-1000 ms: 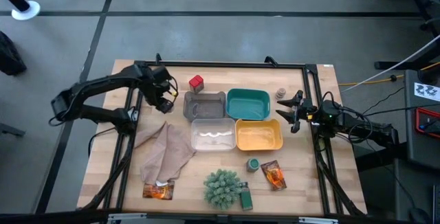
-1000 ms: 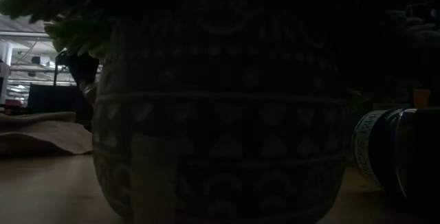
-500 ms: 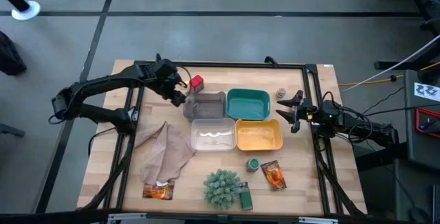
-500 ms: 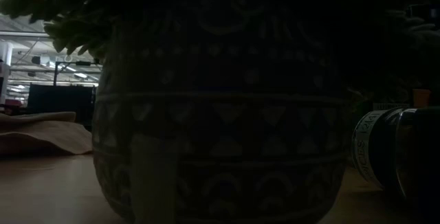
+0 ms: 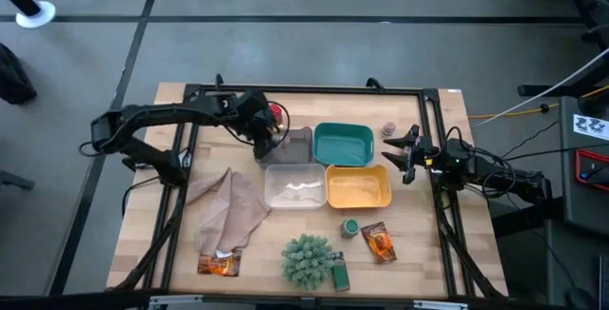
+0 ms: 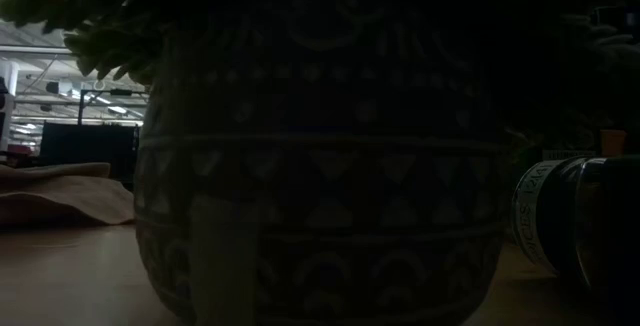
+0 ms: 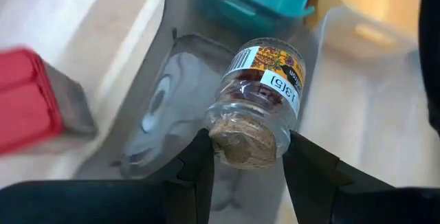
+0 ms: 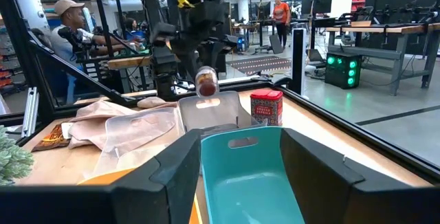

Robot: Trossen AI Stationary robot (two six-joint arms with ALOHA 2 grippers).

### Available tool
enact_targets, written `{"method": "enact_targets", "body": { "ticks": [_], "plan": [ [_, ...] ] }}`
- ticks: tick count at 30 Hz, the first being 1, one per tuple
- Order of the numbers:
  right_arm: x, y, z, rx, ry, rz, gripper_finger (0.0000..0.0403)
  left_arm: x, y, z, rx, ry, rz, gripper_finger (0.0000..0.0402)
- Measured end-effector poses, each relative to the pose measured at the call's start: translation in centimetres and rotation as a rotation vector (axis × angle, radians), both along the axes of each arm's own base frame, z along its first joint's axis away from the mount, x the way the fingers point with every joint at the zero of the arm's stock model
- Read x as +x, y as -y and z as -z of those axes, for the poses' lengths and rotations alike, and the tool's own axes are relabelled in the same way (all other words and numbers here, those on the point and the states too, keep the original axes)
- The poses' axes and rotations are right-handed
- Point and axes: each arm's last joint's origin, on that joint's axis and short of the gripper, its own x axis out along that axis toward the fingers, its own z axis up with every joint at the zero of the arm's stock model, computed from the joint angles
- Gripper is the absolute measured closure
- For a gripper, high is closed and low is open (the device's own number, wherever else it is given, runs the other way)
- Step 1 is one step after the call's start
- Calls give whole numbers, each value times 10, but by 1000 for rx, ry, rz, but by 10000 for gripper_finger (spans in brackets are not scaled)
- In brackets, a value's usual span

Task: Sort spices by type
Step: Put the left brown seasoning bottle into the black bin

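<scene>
My left gripper (image 5: 262, 125) hovers over the left end of the grey tray (image 5: 288, 146), shut on a tiny cork-topped jar (image 7: 260, 99). The right wrist view shows that jar (image 8: 206, 84) above the grey tray (image 8: 210, 116). One red tub (image 5: 275, 113) stands on the table behind the tray. A second brownish-topped jar (image 5: 389, 130) sits near my right gripper (image 5: 403, 154), which waits open at the right. Two green jars (image 5: 350, 226) (image 5: 340, 273) and two orange sachets (image 5: 379, 242) (image 5: 219, 264) lie along the near edge. My left gripper pinches the tiny jar at its cork end (image 7: 239, 143) between its two fingers (image 7: 199, 170). The labelled glass body (image 7: 269, 80) sticks out beyond the fingertips. The fingers come slanting down from above. The jar is lifted clear, over the grey tray's bottom (image 7: 163, 107).
The teal tray (image 5: 343, 144), yellow tray (image 5: 359, 185) and clear tray (image 5: 295, 185) crowd the table's middle beside the grey one. A tan cloth (image 5: 228, 211) lies at the near left. The spiky plant (image 5: 307, 260) in its patterned pot (image 6: 320, 166) fills the low view.
My left gripper has moved toward the table's right, from beside the grey tray's left end to above it, carrying the cork-topped jar along. The red tub and the trays have stayed put.
</scene>
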Motion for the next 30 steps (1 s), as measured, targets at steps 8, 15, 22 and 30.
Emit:
{"method": "enact_targets", "body": {
  "ticks": [8, 15, 22, 30],
  "plan": [
    [0, 0, 0, 0, 0, -1, 203, 18, 5, -8, 308, -299, 234, 275],
    [0, 0, 0, 0, 0, 0, 203, 25, 13, 5, 478, -495, 419, 259],
    [0, 0, 0, 0, 0, 0, 203, 40, 18, 32, 593, -661, 546, 258],
    [0, 0, 0, 0, -1, -1, 203, 50, 23, 52, 671, -769, 661, 250]
  ]
}}
